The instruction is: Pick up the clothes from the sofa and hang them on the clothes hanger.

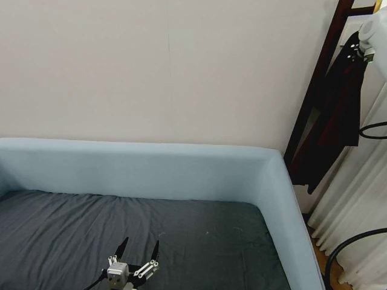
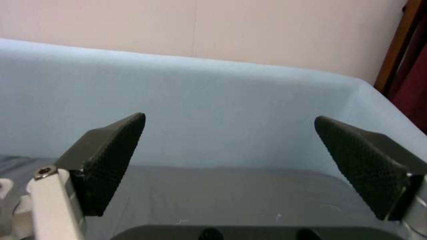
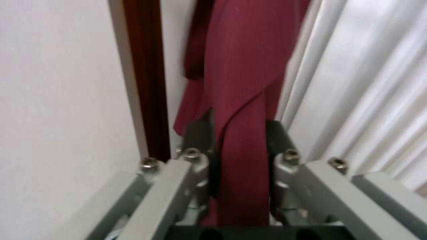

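1. The left tool (image 1: 141, 243) hovers low over the sofa's dark seat cushion (image 1: 60, 229). Its two black fingers are spread wide with nothing between them, and it looks idle.
2. The sofa (image 1: 151, 169) is pale blue along its back and arm, and no clothing lies on the part of the seat in view.
3. Just past the sofa's arm leans the dark wooden clothes hanger (image 1: 314, 90), with the dark red garment (image 1: 335, 109) draping down from its upper part.
4. The right tool (image 1: 364, 51) is raised high beside the hanger and pinches a fold of the garment, with a white curtain (image 1: 363, 199) close behind.
5. The hanging step seems nearly done. Whether the cloth is truly caught on the hanger cannot be told. The next move likely calls for spreading the right fingers and backing away without dragging the garment off.
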Available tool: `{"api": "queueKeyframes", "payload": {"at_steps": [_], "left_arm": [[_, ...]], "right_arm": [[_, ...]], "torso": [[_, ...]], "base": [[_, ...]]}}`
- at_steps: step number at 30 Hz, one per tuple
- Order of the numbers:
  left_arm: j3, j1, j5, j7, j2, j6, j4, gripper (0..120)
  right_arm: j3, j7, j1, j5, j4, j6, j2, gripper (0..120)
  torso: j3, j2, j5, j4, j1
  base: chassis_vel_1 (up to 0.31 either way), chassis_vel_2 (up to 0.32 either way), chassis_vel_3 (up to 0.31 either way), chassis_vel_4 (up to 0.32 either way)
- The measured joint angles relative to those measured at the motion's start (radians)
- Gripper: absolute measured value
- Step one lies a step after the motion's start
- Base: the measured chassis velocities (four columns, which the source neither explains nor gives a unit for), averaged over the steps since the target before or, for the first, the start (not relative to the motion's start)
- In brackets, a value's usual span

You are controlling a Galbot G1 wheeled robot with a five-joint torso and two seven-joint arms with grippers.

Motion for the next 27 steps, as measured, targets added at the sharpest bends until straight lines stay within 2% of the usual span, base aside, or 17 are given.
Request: {"api": "queueKeyframes", "payload": {"at_steps": [2,3,6,8,9,13,15,18,19,21,23,27], "left_arm": [[0.000,0.000,0.000,0.000,0.000,0.000,0.000,100],[0.000,0.000,0.000,0.000,0.000,0.000,0.000,100],[0.000,0.000,0.000,0.000,0.000,0.000,0.000,100],[0.000,0.000,0.000,0.000,0.000,0.000,0.000,100],[0.000,0.000,0.000,0.000,0.000,0.000,0.000,100],[0.000,0.000,0.000,0.000,0.000,0.000,0.000,100],[0.000,0.000,0.000,0.000,0.000,0.000,0.000,100],[0.000,0.000,0.000,0.000,0.000,0.000,0.000,100],[0.000,0.000,0.000,0.000,0.000,0.000,0.000,100],[0.000,0.000,0.000,0.000,0.000,0.000,0.000,100],[0.000,0.000,0.000,0.000,0.000,0.000,0.000,100],[0.000,0.000,0.000,0.000,0.000,0.000,0.000,100]], "right_arm": [[0.000,0.000,0.000,0.000,0.000,0.000,0.000,23],[-0.010,0.000,0.004,0.006,0.010,0.000,-0.003,32],[-0.015,0.000,0.005,0.008,0.016,0.000,-0.007,38],[-0.018,0.000,0.004,0.012,0.042,0.000,-0.022,50],[-0.018,0.000,0.004,0.012,0.042,0.000,-0.022,50],[-0.027,-0.008,0.002,0.017,0.176,0.000,-0.082,70],[-0.038,-0.012,0.003,0.018,0.227,0.000,-0.105,74],[-0.054,-0.007,0.004,0.024,0.345,0.000,-0.160,88],[-0.054,-0.007,0.004,0.024,0.345,0.000,-0.160,88],[-0.054,0.003,0.007,0.029,0.395,0.000,-0.181,97],[-0.054,0.003,0.008,0.027,0.420,0.000,-0.194,98],[-0.046,-0.003,-0.012,0.030,0.591,0.011,-0.275,100]], "torso": [[0.000,0.000,0.0000,0.0000,0.000],[0.000,0.000,-0.0003,0.0001,0.000],[0.000,0.000,-0.0002,0.0001,0.000],[0.000,0.000,0.0001,-0.0002,0.000],[0.000,0.000,0.0001,-0.0002,0.000],[0.000,0.000,-0.0001,0.0002,0.000],[0.000,0.000,-0.0001,0.0000,0.000],[0.000,0.000,0.0003,-0.0005,0.000],[0.000,0.000,0.0003,-0.0005,0.000],[0.000,0.000,0.0000,-0.0001,0.000],[0.000,0.000,-0.0001,0.0003,0.000],[0.000,0.000,-0.0001,-0.0002,0.000]], "base": [[0.000,0.000,0.000,0.000],[0.000,0.000,0.000,0.000],[0.000,0.000,0.000,0.000],[0.000,0.000,0.000,0.000],[0.000,0.000,0.000,0.000],[0.000,0.000,0.000,0.000],[0.000,0.000,0.000,0.000],[0.000,0.000,0.000,0.000],[0.000,0.000,0.000,0.000],[0.000,0.000,0.000,0.000],[0.000,0.000,0.000,0.000],[0.000,0.000,0.000,0.000]]}}
